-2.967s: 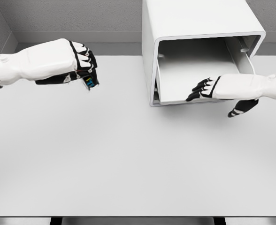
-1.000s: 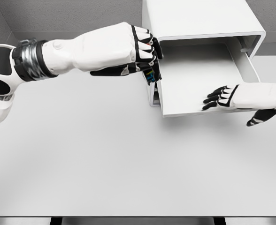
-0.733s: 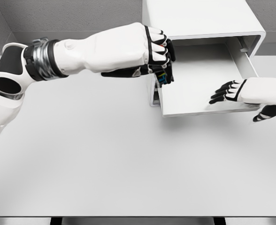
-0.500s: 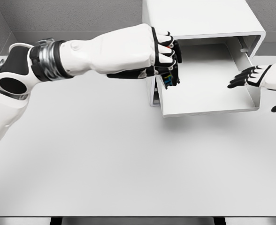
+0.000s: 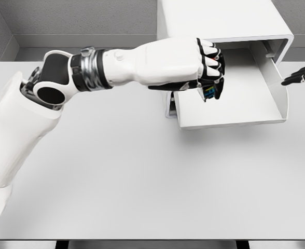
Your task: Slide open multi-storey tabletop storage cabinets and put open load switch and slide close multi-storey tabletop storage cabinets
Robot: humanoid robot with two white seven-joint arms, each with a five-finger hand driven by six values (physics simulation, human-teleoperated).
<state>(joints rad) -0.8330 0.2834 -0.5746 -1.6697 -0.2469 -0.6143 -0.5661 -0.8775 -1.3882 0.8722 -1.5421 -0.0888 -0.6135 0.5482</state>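
You are looking at a scene almost wholly white and grey. The cabinet (image 5: 215, 21) at 1 o'clock is plain white, its open drawer (image 5: 230, 104) white with light grey shading inside. The table (image 5: 142, 176) is a pale, unpatterned grey-white; the wall (image 5: 80, 18) behind it is speckled mid-grey. Your left hand (image 5: 207, 70) is white across the back with black fingers and palm, and a small red mark shows by the knuckles. The load switch (image 5: 210, 92) in that hand is dark with blue, teal and yellow flecks. The left arm (image 5: 142, 65) is white with a banded metallic grey cuff and black joint. At 3 o'clock, your right hand (image 5: 304, 75) shows black fingers with white segments.
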